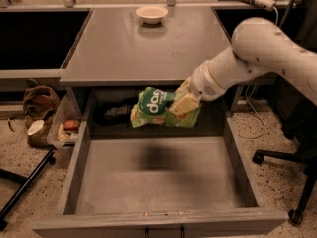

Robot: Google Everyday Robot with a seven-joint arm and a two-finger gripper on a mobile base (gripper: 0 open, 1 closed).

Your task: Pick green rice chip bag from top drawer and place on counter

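The green rice chip bag (156, 108) hangs in the air above the back of the open top drawer (158, 177), just below the counter's front edge. My gripper (184, 103) is shut on the bag's right side, its pale fingers (185, 104) clamped over the foil. My white arm comes in from the upper right. The drawer's flat bottom is bare, with the bag's shadow on it. The counter (143, 48) is a grey tabletop right behind and above the bag.
A pale bowl (152, 14) stands at the counter's far edge. Dark objects (111, 114) lie in the recess behind the drawer. A bin with bags and clutter (49, 120) sits on the floor at left; a chair base (292, 182) stands at right.
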